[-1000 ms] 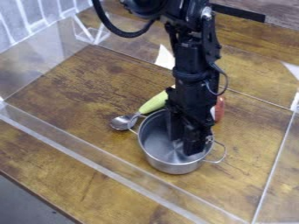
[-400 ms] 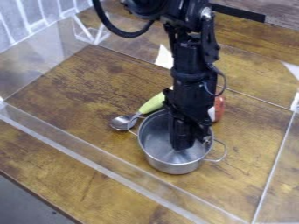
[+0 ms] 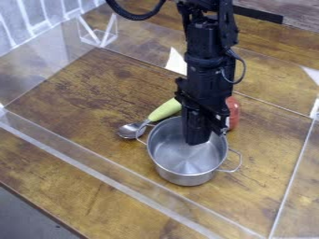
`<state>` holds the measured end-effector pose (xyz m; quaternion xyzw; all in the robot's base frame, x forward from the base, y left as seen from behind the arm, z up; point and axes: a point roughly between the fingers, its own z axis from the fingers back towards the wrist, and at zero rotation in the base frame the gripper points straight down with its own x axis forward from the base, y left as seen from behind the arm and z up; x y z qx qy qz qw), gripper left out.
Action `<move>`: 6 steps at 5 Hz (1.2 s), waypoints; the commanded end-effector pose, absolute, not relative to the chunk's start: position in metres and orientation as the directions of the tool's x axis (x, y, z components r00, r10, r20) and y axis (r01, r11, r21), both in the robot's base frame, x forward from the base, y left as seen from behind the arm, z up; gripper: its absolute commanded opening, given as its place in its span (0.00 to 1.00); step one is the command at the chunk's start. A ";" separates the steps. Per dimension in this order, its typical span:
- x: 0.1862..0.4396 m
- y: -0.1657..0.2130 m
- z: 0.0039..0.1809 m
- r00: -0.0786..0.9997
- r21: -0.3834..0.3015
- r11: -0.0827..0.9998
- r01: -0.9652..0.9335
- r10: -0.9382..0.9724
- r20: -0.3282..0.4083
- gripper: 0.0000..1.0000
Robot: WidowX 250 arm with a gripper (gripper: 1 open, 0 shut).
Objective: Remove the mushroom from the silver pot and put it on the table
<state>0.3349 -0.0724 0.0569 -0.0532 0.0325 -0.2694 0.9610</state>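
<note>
The silver pot (image 3: 187,159) stands on the dark wood table (image 3: 88,103), a loop handle at its right. My gripper (image 3: 197,133) points straight down, its dark fingertips just inside the pot's far rim with the jaws shut. The part of the pot's floor that shows is bare steel. The mushroom is not visible; the dark fingers hide whatever sits between them.
A small metal spoon (image 3: 131,131) with a yellow-green handle lies just left of the pot. A red thing (image 3: 233,113) sits right of the arm. Low clear acrylic walls (image 3: 75,159) border the tabletop.
The jaws have closed inside the pot, and the gripper has since lifted slightly, so its tips are now just inside the rim. The pot and spoon have not moved.
</note>
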 end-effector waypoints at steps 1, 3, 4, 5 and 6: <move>0.344 -0.070 0.108 0.849 -0.042 0.849 0.527 -0.524 0.060 0.00; 0.342 -0.060 0.164 0.843 0.066 0.848 0.526 -0.530 0.090 0.00; 0.338 -0.054 0.167 0.838 0.092 0.845 0.527 -0.535 0.107 0.00; 0.333 -0.049 0.163 0.835 0.111 0.843 0.527 -0.537 0.120 0.00; 0.330 -0.042 0.160 0.830 0.121 0.837 0.533 -0.545 0.121 0.00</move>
